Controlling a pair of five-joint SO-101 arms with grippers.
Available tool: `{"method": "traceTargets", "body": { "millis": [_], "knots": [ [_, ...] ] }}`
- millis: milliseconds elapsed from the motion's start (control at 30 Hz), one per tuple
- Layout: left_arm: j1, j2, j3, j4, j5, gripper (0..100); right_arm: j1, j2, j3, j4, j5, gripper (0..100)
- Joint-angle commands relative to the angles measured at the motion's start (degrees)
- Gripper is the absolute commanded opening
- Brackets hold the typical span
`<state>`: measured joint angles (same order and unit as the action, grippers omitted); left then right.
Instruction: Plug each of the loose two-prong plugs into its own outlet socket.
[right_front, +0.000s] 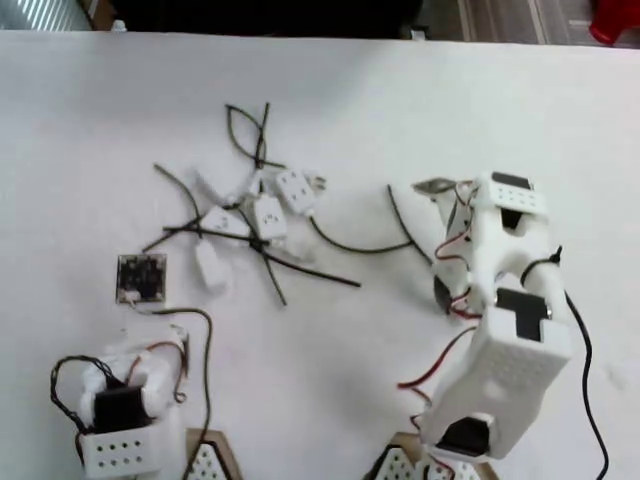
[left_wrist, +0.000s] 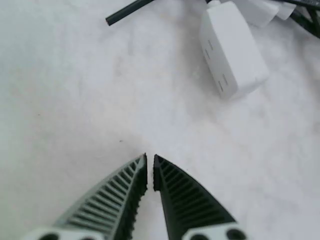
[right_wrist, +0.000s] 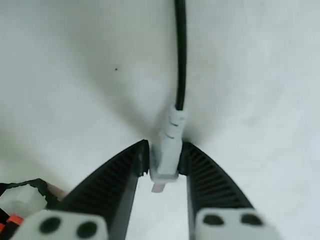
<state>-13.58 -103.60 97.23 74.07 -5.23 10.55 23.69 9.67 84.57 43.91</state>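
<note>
My right gripper (right_wrist: 164, 148) is shut on a grey-white two-prong plug (right_wrist: 169, 142), whose black cord (right_wrist: 180, 55) runs away over the white table. In the high view this gripper (right_front: 434, 190) hangs right of centre, and the cord (right_front: 352, 247) curves left toward a cluster of white outlet sockets (right_front: 268, 213) tangled with black cords. Another plug (right_front: 316, 182) lies at the cluster's right edge. My left gripper (left_wrist: 150, 162) is shut with nothing in it, low over bare table, a short way from a white socket block (left_wrist: 231, 47). The left arm (right_front: 120, 400) sits at the front left.
A small black square board (right_front: 141, 277) lies left of the socket cluster, with a wire running from it toward the left arm. The table's far edge (right_front: 300, 36) is at the back. Arm bases (right_front: 400, 462) stand at the front edge.
</note>
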Motion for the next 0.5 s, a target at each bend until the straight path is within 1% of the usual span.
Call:
{"method": "traceTargets", "body": {
  "millis": [0, 100, 333, 467],
  "knots": [
    [0.8, -0.2, -0.2, -0.5, -0.5, 5, -0.6, 0.0, 0.1, -0.9, -0.4, 5.9],
    [0.8, -0.2, -0.2, -0.5, -0.5, 5, -0.6, 0.0, -0.8, -0.7, -0.4, 1.7],
    [0.8, -0.2, -0.2, -0.5, -0.5, 5, 0.0, -3.8, -4.0, 2.9, 0.4, 1.7],
    [1.0, -0.2, -0.2, -0.5, -0.5, 5, -0.2, -5.6, -4.0, 4.9, 3.8, 1.7]
  ]
}}
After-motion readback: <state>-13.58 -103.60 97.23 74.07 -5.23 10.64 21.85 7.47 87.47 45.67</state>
